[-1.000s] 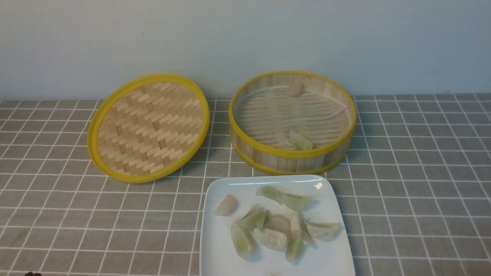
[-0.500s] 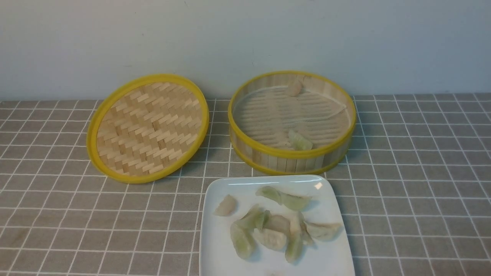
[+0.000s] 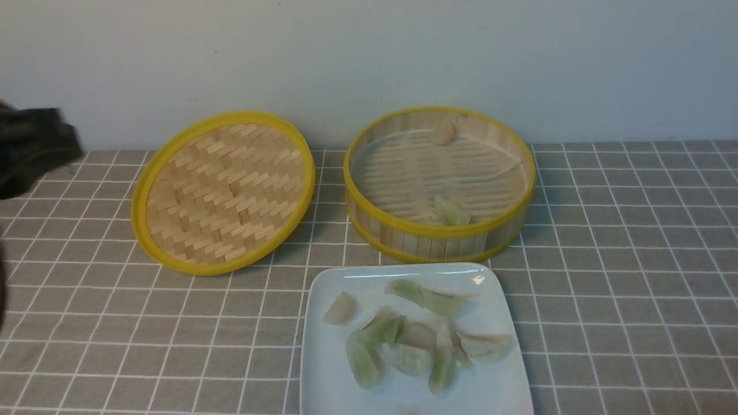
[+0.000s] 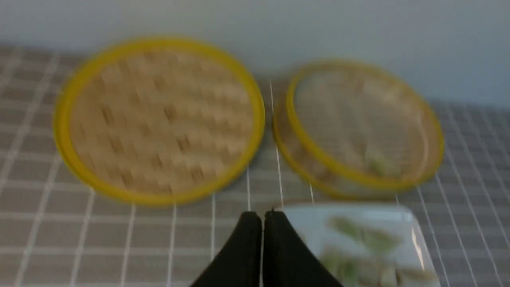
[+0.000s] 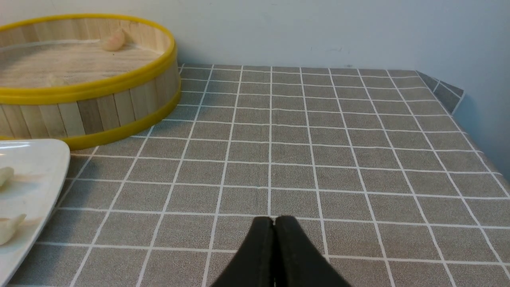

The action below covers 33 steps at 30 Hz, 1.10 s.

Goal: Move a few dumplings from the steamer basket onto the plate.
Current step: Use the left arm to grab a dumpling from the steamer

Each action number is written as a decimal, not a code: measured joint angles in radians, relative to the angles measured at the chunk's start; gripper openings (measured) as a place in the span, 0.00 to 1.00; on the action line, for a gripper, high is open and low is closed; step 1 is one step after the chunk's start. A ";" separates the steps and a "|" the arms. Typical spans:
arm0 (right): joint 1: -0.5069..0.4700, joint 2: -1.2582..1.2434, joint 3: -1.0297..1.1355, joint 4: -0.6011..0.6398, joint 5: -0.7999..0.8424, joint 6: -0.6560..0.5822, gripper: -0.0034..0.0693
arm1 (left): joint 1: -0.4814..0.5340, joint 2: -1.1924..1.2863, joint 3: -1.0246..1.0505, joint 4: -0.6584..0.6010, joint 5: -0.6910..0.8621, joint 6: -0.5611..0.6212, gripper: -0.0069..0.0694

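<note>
The steamer basket [image 3: 438,233] stands at the back, right of centre. It holds a pale green dumpling [image 3: 451,212] by its near wall and a pinkish one [image 3: 443,131] by its far wall. The white plate [image 3: 323,369] lies in front of it with several dumplings [image 3: 403,343] on it. My left arm [image 3: 29,150] is a dark blur at the far left edge, well away from both. In the left wrist view, my left gripper [image 4: 262,215] is shut and empty above the cloth beside the plate [image 4: 314,227]. My right gripper [image 5: 274,220] is shut and empty over bare cloth, right of the basket [image 5: 99,107].
The flat woven lid [image 3: 222,193] leans tilted left of the basket, also blurred in the left wrist view [image 4: 159,119]. Grey checked cloth covers the table. A pale wall runs close behind. The table's right end [image 5: 458,95] shows in the right wrist view.
My left arm has risen into the front view at the far left edge as a dark blur. Basket, lid, plate and dumplings have not moved.
</note>
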 joint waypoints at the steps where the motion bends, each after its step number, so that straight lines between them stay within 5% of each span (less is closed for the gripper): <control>1: 0.000 0.000 0.000 0.000 0.000 0.000 0.03 | -0.013 0.129 -0.090 -0.026 0.093 0.037 0.08; 4: 0.000 0.000 0.000 0.000 0.000 0.000 0.03 | -0.048 0.299 -0.195 -0.035 0.168 0.065 0.08; 10: 0.000 0.000 0.000 0.000 0.000 0.000 0.03 | -0.287 0.755 -0.582 0.116 0.338 0.000 0.08; 18: 0.000 0.000 0.000 0.000 0.000 0.000 0.03 | -0.458 1.128 -1.090 0.188 0.363 -0.042 0.08; 33: 0.000 0.000 0.000 0.000 0.000 0.000 0.03 | -0.519 1.424 -1.418 0.143 0.380 -0.033 0.09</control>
